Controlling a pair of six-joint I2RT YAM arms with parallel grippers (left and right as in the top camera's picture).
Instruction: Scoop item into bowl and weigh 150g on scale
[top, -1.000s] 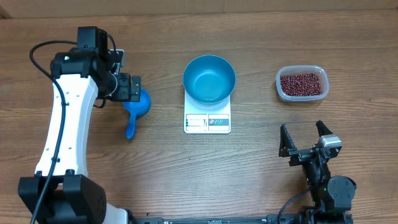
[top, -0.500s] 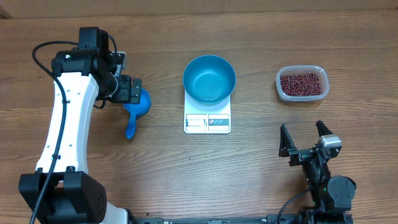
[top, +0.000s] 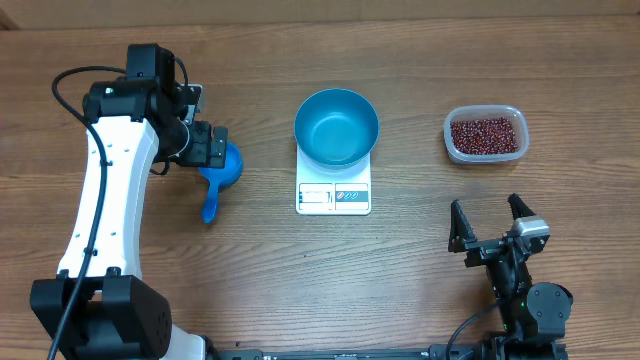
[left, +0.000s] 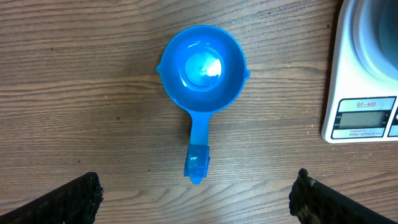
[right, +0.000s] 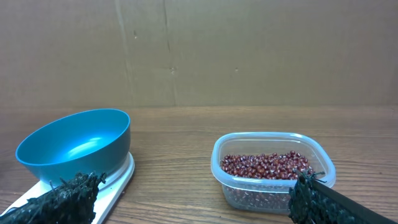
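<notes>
I hold my left hand (left: 196, 202) released high above the scoop (left: 202, 65); my right hand (top: 490, 222), released too, faces the beans (right: 267, 165).

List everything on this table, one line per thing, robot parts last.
bowl: one, blue, empty, standing on the scale
scale: one, white, middle of the table
beans: many, dark red-brown, inside the tub
tub: one, clear plastic, right of the scale
scoop: one, blue, empty, lying left of the scale
table: one, brown wood, under everything
backboard: one, brown, behind the table's far edge
left gripper: one, black, open, above the scoop
right gripper: one, black, open, near the front edge, apart from the tub
</notes>
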